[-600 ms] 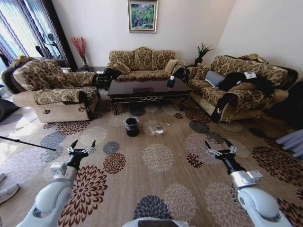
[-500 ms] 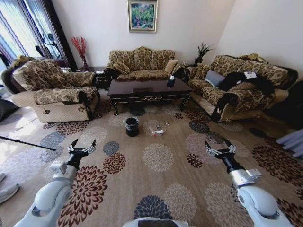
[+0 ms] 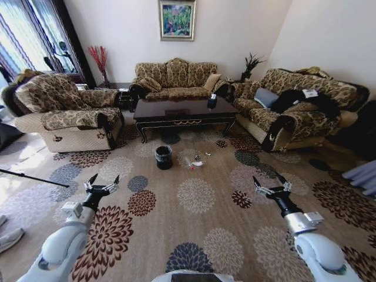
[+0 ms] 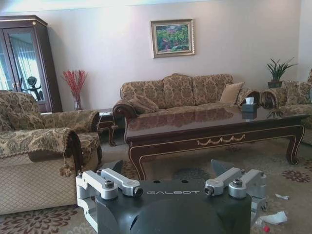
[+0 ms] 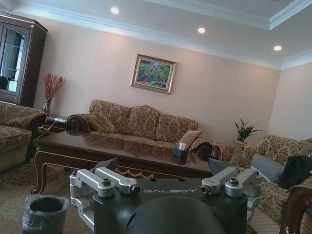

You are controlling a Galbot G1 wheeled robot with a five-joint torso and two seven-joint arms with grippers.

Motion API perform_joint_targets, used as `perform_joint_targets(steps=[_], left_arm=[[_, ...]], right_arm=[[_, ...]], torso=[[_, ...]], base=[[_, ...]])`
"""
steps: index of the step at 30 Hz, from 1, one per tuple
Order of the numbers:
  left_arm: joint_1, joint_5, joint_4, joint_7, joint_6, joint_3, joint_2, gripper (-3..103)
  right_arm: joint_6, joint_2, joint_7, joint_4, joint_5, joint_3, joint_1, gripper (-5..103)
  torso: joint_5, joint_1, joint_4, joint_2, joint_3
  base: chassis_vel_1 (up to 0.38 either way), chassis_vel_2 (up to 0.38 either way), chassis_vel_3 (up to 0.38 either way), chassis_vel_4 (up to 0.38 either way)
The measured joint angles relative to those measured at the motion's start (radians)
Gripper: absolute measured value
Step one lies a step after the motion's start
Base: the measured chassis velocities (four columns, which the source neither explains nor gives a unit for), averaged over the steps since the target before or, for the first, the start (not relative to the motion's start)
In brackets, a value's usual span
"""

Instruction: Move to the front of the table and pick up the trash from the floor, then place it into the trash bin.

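Head view, with both wrist views. The word "GALBOT" is printed in pale letters on the dark housing of each wrist, legible in the left wrist view and the right wrist view alike; no other writing can be read. The left tool (image 3: 101, 183) and the right tool (image 3: 271, 183) are both held out over the floor (image 3: 200, 229), each with its fingers spread wide, holding nothing and touching nothing. In the wrist views the fingertips of each tool are seen, dark and pointed, behind the silver linkages.

The table (image 3: 184, 111) stands ahead, framed by three patterned sofas, with its gold scroll ornament on the front edge facing the robot. A dark tissue box (image 3: 212, 101) sits near the table's far right corner. The trash bin (image 3: 163, 157), black with a crinkled liner over its rim, stands upright on the floor just in front of the table's front edge, toward the left end. The trash (image 3: 197, 161) lies on the floor beside the bin, to its right, also before the front edge: a white crumpled wad and small scraps, too small in the head view to separate. In the left wrist view a white paper wad (image 4: 273, 218) and a red-capped item partly hidden behind the tool housing are seen. A framed painting (image 3: 177, 19) hangs on the far wall.
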Motion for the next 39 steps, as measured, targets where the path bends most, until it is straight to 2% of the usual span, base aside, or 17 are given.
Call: perform_joint_targets(steps=[11, 32, 39], left_arm=[[0.002, 0.01, -0.008, 0.012, 0.012, 0.004, -0.008, 100], [0.026, 0.057, -0.011, 0.013, -0.009, 0.009, -0.043, 100], [0.026, 0.068, -0.01, 0.013, -0.009, 0.012, -0.056, 100]], right_arm=[[-0.003, 0.025, 0.004, 0.018, 0.007, 0.006, -0.024, 100], [0.007, 0.055, 0.003, 0.031, -0.015, 0.007, -0.038, 100], [0.021, 0.063, 0.002, 0.022, -0.061, 0.006, -0.041, 100]], torso=[[0.0001, -0.008, 0.0, -0.018, -0.009], [0.0, -0.059, 0.0, -0.13, -0.072], [0.0001, -0.077, 0.0, -0.17, -0.094]], base=[[0.0, 0.0, 0.0, 0.0], [0.0, 0.0, 0.0, 0.0], [0.0, 0.0, 0.0, 0.0]])
